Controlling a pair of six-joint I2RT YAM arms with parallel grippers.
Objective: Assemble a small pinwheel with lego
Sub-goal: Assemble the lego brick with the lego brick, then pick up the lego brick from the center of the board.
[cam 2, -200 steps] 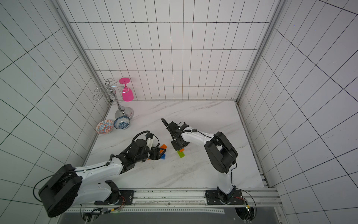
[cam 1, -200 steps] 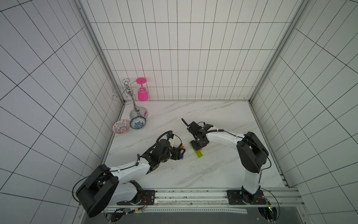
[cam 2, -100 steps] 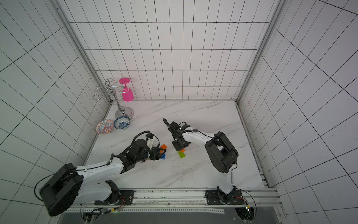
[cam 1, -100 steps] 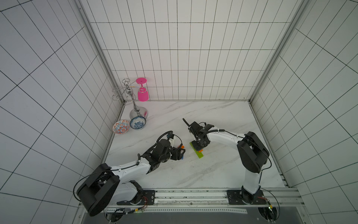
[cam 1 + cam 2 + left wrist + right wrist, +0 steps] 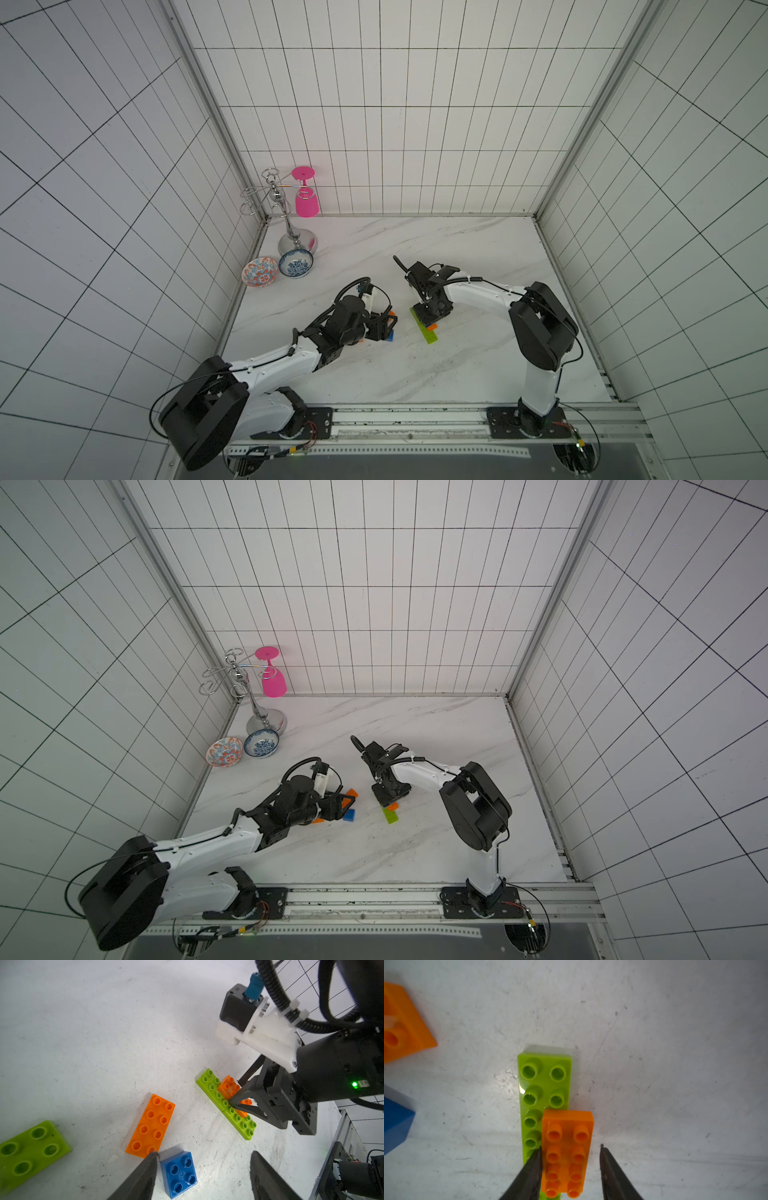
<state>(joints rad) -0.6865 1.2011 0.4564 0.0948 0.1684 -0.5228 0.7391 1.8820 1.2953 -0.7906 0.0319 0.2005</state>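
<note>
Two lime-green lego bricks (image 5: 544,1076) lie end to end on the marble. An orange brick (image 5: 566,1120) sits on their joint, overhanging one side. My right gripper (image 5: 570,1146) straddles that orange brick and is open: one finger touches it, the other stands clear. In the left wrist view the blue square brick (image 5: 179,1174) lies between the fingers of my open left gripper (image 5: 204,1153), close to one finger (image 5: 145,1176). A loose orange brick (image 5: 151,1126) and a loose green brick (image 5: 31,1147) lie beside it. In both top views the grippers (image 5: 388,326) (image 5: 388,798) hover low at mid-table.
Two patterned bowls (image 5: 259,272) (image 5: 296,264) sit at the back left. Behind them stands a chrome glass rack (image 5: 291,232) holding a pink glass (image 5: 306,203). Tiled walls close in three sides. A rail (image 5: 411,419) runs along the front edge.
My right gripper's jaws have spread apart, leaving the orange brick resting on the green ones. The left arm has shifted slightly.
</note>
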